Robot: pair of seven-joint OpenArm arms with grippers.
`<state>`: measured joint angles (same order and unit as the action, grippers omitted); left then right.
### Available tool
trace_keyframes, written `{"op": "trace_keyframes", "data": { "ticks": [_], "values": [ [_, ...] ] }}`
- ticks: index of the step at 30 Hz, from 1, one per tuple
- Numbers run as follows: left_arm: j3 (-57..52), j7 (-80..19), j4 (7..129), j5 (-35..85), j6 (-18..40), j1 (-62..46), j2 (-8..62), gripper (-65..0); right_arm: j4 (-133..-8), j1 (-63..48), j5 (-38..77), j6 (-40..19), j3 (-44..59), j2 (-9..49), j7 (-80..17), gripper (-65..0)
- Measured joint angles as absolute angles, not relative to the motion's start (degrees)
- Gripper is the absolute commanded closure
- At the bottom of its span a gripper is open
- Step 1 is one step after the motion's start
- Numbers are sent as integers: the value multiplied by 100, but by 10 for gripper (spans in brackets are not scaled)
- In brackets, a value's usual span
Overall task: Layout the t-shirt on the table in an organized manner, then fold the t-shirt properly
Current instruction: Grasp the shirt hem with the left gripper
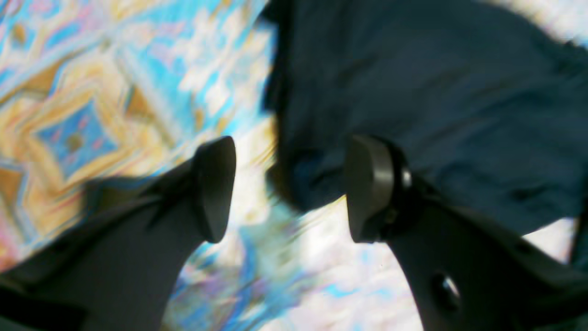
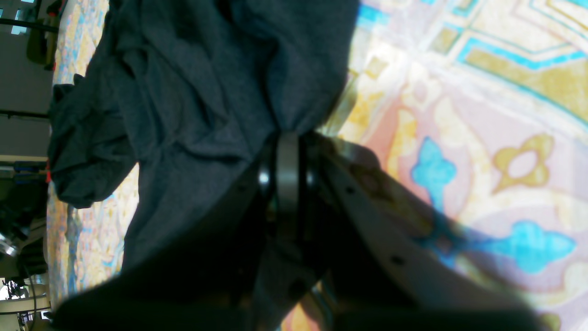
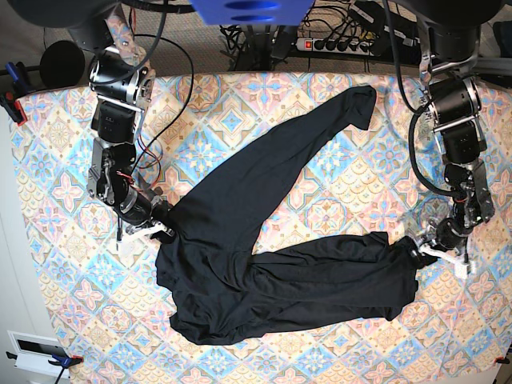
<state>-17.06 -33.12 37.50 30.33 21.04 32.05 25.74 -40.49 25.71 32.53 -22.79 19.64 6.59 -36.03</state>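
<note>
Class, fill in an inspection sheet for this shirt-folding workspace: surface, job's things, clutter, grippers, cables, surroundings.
Surface: table under patterned pastel cloth.
Job's things: black t-shirt crumpled, one sleeve stretched toward the far edge.
Clutter: nothing seen.
Grippers: right gripper shut on a t-shirt edge; left gripper open at the opposite edge, holding nothing.
Cables: black cables along the arms.
Surroundings: power strip behind the table.

t-shirt [image 3: 272, 264] on table [image 3: 64, 264], between both arms.

bg: power strip [image 3: 346, 46] w/ cables — top | white wall outlet [image 3: 32, 349] — btm-left
</note>
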Motion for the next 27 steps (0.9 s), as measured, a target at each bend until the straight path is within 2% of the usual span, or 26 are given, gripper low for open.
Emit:
{"op": "trace_keyframes", "data": {
  "ticks": [2,8,12,14,15,18,22,27],
  "values": [
    [-1990,-3363,3756,3811,2088,3002,2615,-346,-4086,2480,3214,-2383,1957,663,-3548,0],
    [-2659,-4368,3682,5457,2034,2882,2578,-346,-4121,2412,3210,-2418,1949,666,-3511,0],
    [-3326,-4477,2958,6820,2091,2985,2499,-346,-4125,2399,3210,-2423,1949,668,-3507,0],
    [-3328,-4504,2561,7032,2012,2873,2436,-346,-4125,2399,3210,-2421,1949,668,-3505,0],
    [-3328,-4458,2425,7183,2231,2821,2375,-346,-4125,2401,3210,-2412,1949,666,-3500,0],
    [-3332,-4060,2283,7332,1951,2921,2265,-346,-4125,2397,3194,-2438,1931,668,-3518,0],
    [-3308,-3697,2287,7312,1966,2917,2095,-346,-4125,2397,3192,-2436,1931,666,-3509,0],
    [-2296,-3022,2867,6132,1452,3092,2045,-346,-4128,2394,3221,-2434,1929,676,-3542,0]
  ]
}}
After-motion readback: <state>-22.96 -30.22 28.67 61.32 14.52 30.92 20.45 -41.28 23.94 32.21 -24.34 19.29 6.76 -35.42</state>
